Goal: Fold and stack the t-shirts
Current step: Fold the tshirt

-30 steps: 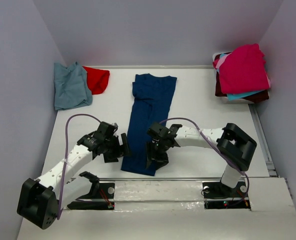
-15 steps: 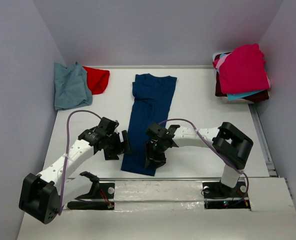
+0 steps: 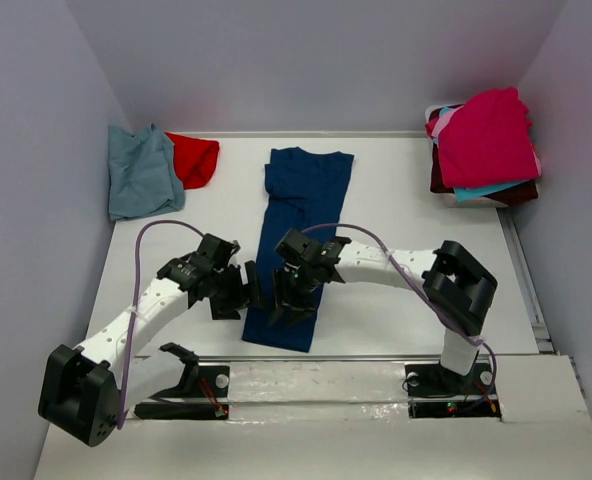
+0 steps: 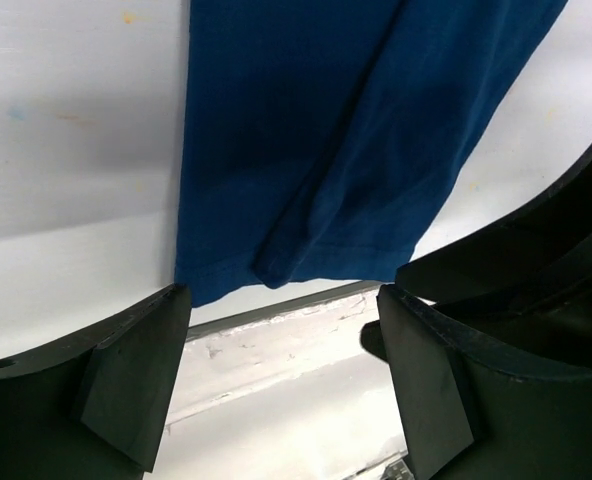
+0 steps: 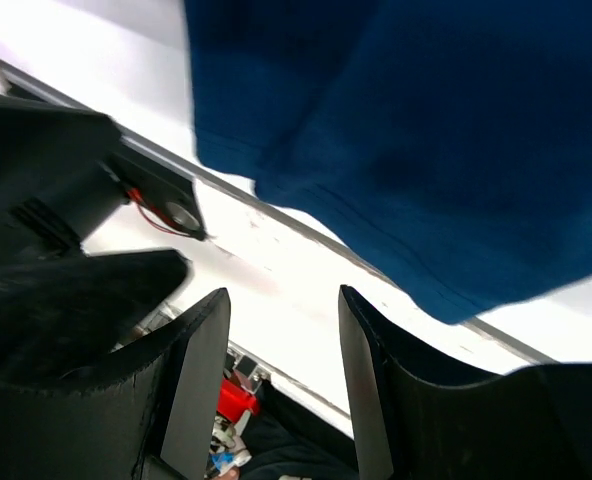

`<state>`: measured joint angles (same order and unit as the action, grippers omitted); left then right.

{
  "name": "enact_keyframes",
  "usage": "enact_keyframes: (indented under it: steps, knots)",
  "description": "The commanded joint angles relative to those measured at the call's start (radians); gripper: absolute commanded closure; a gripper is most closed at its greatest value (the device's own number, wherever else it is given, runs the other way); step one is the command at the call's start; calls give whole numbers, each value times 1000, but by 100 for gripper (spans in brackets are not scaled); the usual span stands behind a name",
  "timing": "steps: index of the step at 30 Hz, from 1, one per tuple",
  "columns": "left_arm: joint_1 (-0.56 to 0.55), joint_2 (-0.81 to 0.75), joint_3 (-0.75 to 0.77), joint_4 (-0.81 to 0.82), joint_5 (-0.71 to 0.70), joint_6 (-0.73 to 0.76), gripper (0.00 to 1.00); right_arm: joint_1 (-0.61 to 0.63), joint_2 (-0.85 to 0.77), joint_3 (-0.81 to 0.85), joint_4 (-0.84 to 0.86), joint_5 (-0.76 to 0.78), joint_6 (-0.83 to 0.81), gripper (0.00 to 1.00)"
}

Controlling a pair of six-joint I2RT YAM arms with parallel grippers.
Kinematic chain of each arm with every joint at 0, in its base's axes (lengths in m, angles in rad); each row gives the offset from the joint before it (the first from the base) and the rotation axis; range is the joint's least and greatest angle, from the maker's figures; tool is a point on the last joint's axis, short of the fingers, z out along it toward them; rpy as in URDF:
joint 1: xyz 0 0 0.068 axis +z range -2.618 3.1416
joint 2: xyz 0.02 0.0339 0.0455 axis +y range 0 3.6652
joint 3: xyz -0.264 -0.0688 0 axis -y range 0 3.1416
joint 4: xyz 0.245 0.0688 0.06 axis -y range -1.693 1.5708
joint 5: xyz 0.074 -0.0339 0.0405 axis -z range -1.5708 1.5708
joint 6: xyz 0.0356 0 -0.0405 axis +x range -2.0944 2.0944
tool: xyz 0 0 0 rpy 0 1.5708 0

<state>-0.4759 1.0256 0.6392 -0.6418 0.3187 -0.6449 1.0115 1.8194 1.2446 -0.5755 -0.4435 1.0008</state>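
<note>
Brings right gripper [image 3: 284,303] leftward over tee [image 3: 306,190] hem at table [image 3: 406,215] near edge beside left gripper [image 3: 244,290], open empty jaws narrowing to grasp.

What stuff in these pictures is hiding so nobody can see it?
- Pile, top view: the pink shirt on top covers those below; no counting them.
- Red shirt, top view: its left part is hidden by the grey shirt.
- Navy shirt, top view: the right tool covers part of its near end; both wrist views cut it off at their edges.
</note>
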Motion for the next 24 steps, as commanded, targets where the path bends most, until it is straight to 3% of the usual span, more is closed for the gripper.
enact_keyframes:
  steps: [1,11,19,24]
  knots:
    - [-3,-5,14,16,28,-1,14,12,41,78,-17,-12,-18,47]
    - [-3,-48,10,4,13,-38,17,12,110,76,-14,-67,-37,47]
    - [-3,-19,-6,22,43,-24,17,22,15,-34,-12,-43,-16,47]
    - [-3,-1,-3,45,57,-24,17,22,34,-14,-9,-41,-13,47]
